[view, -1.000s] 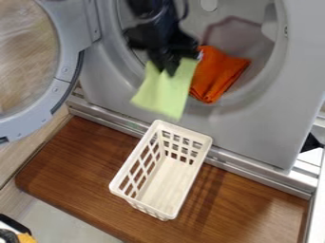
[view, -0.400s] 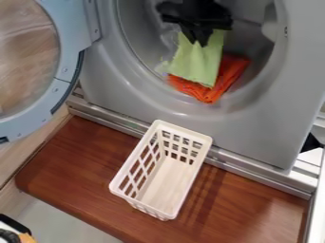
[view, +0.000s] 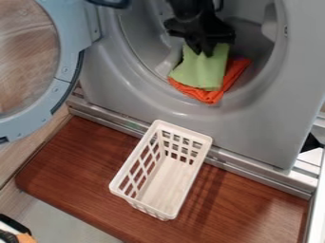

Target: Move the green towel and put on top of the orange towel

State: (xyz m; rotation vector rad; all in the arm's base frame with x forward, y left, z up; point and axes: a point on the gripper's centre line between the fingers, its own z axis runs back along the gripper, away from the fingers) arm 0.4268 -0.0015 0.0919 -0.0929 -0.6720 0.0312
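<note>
The black gripper [view: 204,53] is inside the washing machine's round opening, shut on the upper part of the green towel [view: 202,71]. The green towel drapes downward, and its lower part lies over the orange towel [view: 209,97]. Orange cloth shows along the green towel's lower edge and at its right side. The orange towel rests at the lower lip of the opening; its middle is hidden under the green one.
An empty white basket [view: 166,179] stands on the brown wooden board [view: 79,163] before the machine. The machine's round door [view: 60,102] is swung open at the left. The opening's grey rim [view: 152,88] curves around the towels.
From over the machine's front edge, the gripper has carried the green towel right and into the opening. The green towel now covers much of the orange one, which has shifted a little.
</note>
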